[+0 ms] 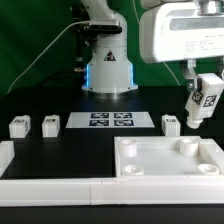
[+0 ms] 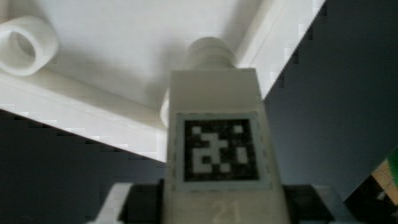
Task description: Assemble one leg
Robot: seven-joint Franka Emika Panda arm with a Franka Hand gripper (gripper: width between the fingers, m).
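Note:
My gripper (image 1: 198, 97) is shut on a leg (image 1: 205, 100), a white peg with a black-and-white tag on its face, held tilted in the air above the right part of the large white slab (image 1: 170, 160). In the wrist view the leg (image 2: 217, 125) fills the middle, its round tip pointing at the slab's flat surface (image 2: 125, 60); a round corner socket (image 2: 22, 47) shows at the edge. Three more legs lie on the black table: two at the exterior view's left (image 1: 18, 126) (image 1: 50, 124) and one at its right.
The marker board (image 1: 110, 121) lies on the table in front of the robot base (image 1: 108, 70). A white rim (image 1: 50, 188) runs along the table's front edge and left side. A green curtain hangs behind.

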